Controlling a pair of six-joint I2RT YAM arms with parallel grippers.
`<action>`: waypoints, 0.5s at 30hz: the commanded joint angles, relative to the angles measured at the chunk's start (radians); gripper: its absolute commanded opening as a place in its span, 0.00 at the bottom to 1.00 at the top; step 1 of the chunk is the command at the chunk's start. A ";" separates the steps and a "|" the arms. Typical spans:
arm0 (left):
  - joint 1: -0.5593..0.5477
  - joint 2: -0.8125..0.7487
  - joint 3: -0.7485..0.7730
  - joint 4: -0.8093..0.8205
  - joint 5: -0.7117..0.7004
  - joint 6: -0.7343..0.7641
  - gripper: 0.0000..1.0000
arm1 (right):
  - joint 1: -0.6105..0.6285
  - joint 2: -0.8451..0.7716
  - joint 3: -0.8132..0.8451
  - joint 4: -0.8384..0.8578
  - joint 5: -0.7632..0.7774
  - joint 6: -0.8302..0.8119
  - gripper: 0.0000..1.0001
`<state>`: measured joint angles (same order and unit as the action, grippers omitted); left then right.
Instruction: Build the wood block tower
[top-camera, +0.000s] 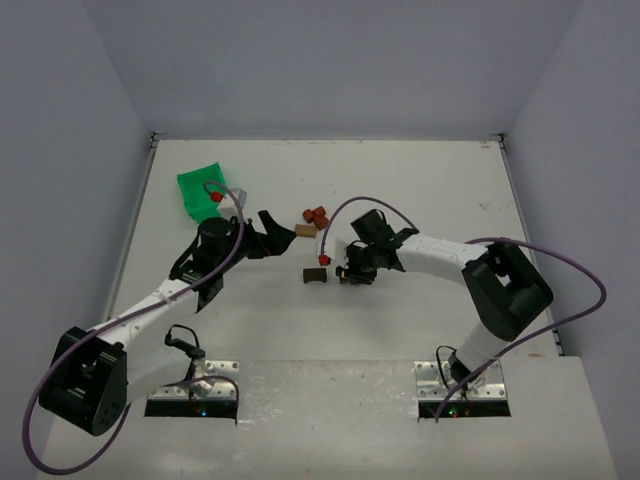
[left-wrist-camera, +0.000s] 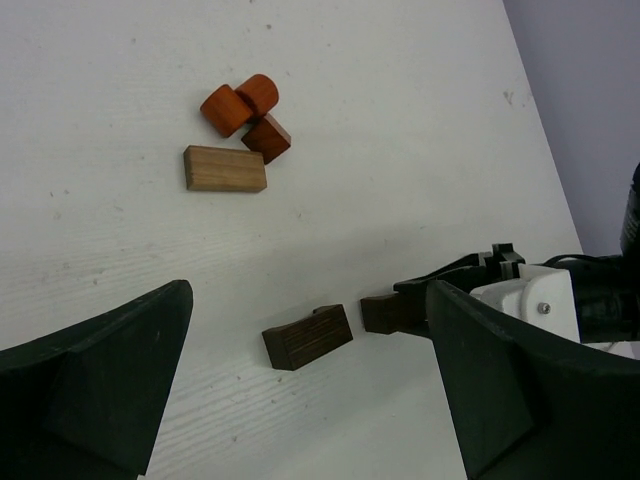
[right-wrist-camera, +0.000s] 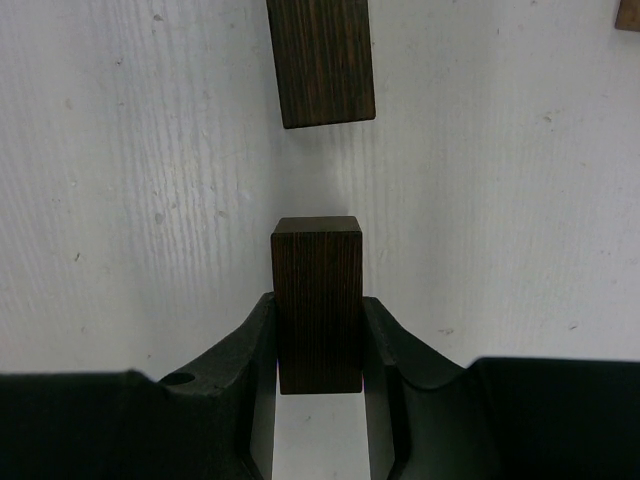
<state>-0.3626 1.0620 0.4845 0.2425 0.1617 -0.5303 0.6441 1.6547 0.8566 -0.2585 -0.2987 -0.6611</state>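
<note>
**White table, one block gripped**

White walls enclose it. Your right gripper is clamped on a dark brown block by its long sides, near the table's middle, just short of the dark plank lying flat. Your left gripper hangs wide and empty. Expect stiff, light, smooth wood: pinch flat faces; the reddish rounded pieces, toward the far edge, may roll.

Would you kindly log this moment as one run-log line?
left gripper: open, empty | right gripper: shut on dark block | second dark block: on table ahead, apart
</note>
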 joint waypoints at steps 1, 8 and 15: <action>0.008 -0.033 -0.021 0.146 0.074 0.032 1.00 | 0.005 0.010 0.031 0.062 -0.021 -0.060 0.11; 0.008 -0.081 -0.054 0.189 0.114 0.043 1.00 | 0.006 0.070 0.071 0.059 -0.038 -0.081 0.15; 0.008 -0.083 -0.058 0.198 0.134 0.049 1.00 | 0.006 0.092 0.089 0.072 -0.067 -0.089 0.16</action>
<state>-0.3603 0.9935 0.4355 0.3755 0.2659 -0.4983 0.6441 1.7306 0.8969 -0.2067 -0.3245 -0.7299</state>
